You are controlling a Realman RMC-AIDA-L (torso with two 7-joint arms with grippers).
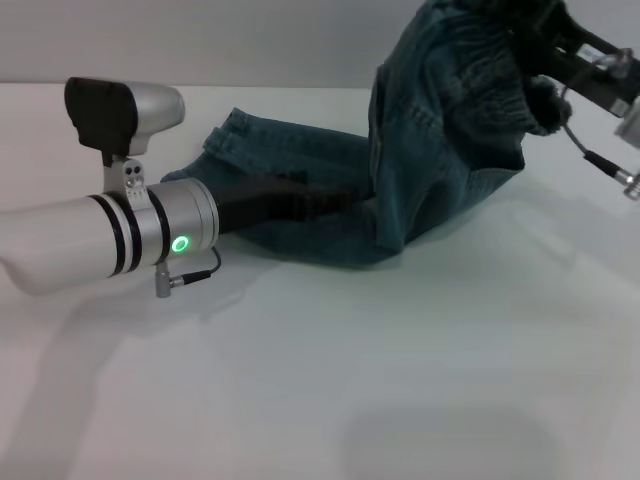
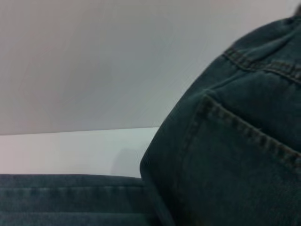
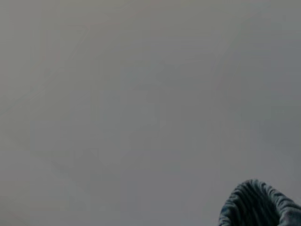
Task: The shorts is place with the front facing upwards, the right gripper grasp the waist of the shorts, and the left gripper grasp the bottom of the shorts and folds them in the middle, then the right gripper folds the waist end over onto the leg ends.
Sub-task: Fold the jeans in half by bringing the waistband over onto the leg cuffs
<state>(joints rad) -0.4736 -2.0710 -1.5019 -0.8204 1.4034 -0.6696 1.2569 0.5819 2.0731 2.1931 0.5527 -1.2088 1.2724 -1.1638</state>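
Note:
The blue denim shorts (image 1: 440, 150) lie partly on the white table (image 1: 350, 380). Their leg end (image 1: 270, 150) stays flat toward the left. The waist end is raised high at the upper right, hanging from my right gripper (image 1: 528, 50), which is shut on the bunched waist. My left gripper (image 1: 300, 197) reaches in low from the left and hovers open above the flat leg part, just beside the rising fold. In the left wrist view the lifted shorts (image 2: 235, 155) show a back pocket seam. Only a bunched bit of the shorts (image 3: 258, 205) shows in the right wrist view.
The white table runs wide in front of the shorts. A pale wall (image 1: 250, 40) stands behind the table's far edge. The left arm's silver wrist with a green light (image 1: 180, 243) hovers over the table's left side.

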